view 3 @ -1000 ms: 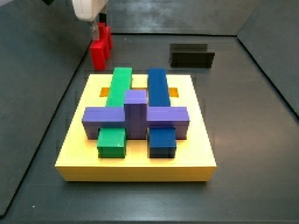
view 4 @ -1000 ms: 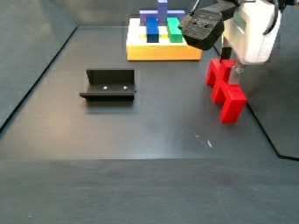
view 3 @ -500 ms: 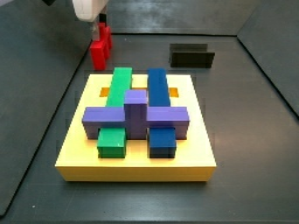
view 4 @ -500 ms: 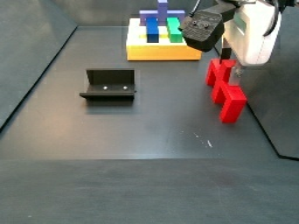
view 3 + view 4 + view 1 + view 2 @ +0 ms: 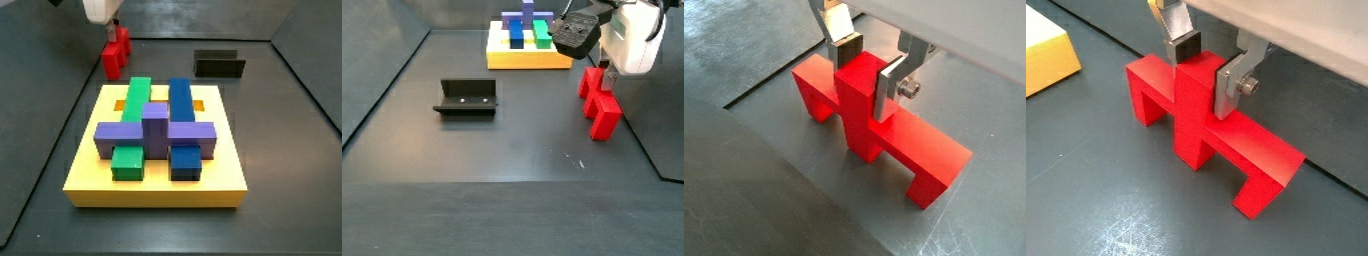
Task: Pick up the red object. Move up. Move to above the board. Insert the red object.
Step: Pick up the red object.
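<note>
The red object [image 5: 885,140] lies on the dark floor with its central stub between my gripper's fingers [image 5: 867,65]. Both wrist views show the silver plates pressed against the stub's two sides [image 5: 1207,62]. The red object also shows in both side views [image 5: 115,58] [image 5: 599,105], under the white gripper [image 5: 600,68] [image 5: 112,25]. The board [image 5: 160,185] [image 5: 529,60] is a thick yellow slab bearing green, blue and purple blocks. It stands apart from the red object, and its corner shows in a wrist view [image 5: 1046,55].
The fixture [image 5: 468,97], a dark bracket, stands on the floor away from the board and also shows in a side view [image 5: 219,65]. Dark walls edge the floor on all sides.
The red object has shifted slightly under the gripper in both side views. The gripper itself has hardly moved.
</note>
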